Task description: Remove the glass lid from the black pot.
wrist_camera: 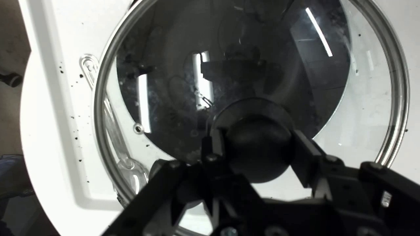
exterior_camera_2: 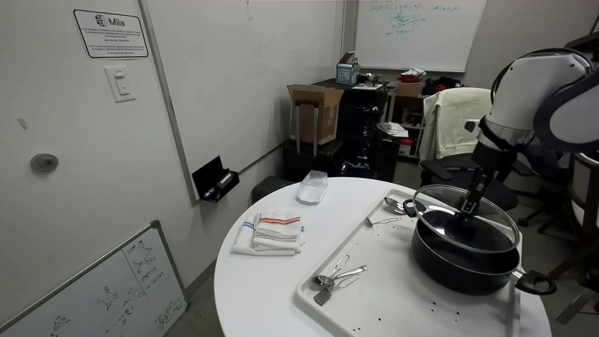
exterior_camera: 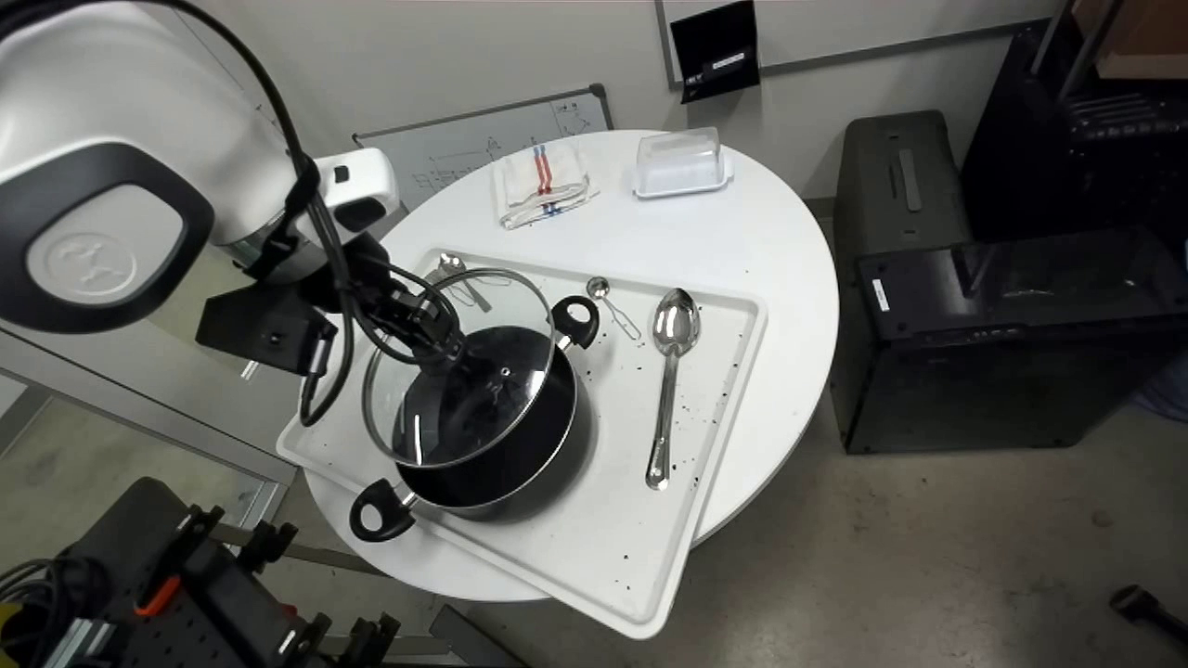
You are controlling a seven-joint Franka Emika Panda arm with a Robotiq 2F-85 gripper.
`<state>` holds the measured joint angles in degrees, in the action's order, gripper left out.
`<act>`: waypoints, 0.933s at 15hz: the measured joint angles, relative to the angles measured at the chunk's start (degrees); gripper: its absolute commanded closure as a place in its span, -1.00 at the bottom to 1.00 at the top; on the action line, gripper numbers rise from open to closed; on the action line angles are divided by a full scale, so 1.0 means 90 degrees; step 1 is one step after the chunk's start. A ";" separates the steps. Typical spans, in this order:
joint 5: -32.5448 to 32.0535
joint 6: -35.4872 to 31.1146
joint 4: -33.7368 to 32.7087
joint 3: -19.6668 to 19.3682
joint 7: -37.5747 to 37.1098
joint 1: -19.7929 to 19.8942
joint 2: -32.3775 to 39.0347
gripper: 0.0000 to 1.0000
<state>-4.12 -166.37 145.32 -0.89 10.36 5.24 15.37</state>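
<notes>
The glass lid (exterior_camera: 506, 394) is a transparent disc with a metal rim. It hangs tilted above the black pot (exterior_camera: 529, 482), with a gap between them in both exterior views. The lid also shows in an exterior view (exterior_camera_2: 493, 229) and fills much of the wrist view (wrist_camera: 236, 85). The pot also stands in an exterior view (exterior_camera_2: 449, 269), its dark inside partly open to sight. My gripper (wrist_camera: 252, 144) is shut on the lid's round black knob (wrist_camera: 259, 157), one finger on each side. It also shows in both exterior views (exterior_camera: 450, 348) (exterior_camera_2: 467, 206).
The pot stands on a white tray (exterior_camera: 594, 557) on a round white table (exterior_camera: 789, 278). A large metal spoon (exterior_camera: 670, 371) and a small ladle (exterior_camera: 613, 306) lie beside it. Small utensils (exterior_camera_2: 332, 281) lie at a tray corner. Folded towels (exterior_camera_2: 276, 234) and a plastic box (exterior_camera: 682, 167) stand beyond.
</notes>
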 measured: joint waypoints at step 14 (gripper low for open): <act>-0.0222 0.0028 -0.0323 0.0450 -0.0006 -0.0847 0.0221 0.50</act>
<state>-6.11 -166.12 142.41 3.16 10.30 -2.39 17.35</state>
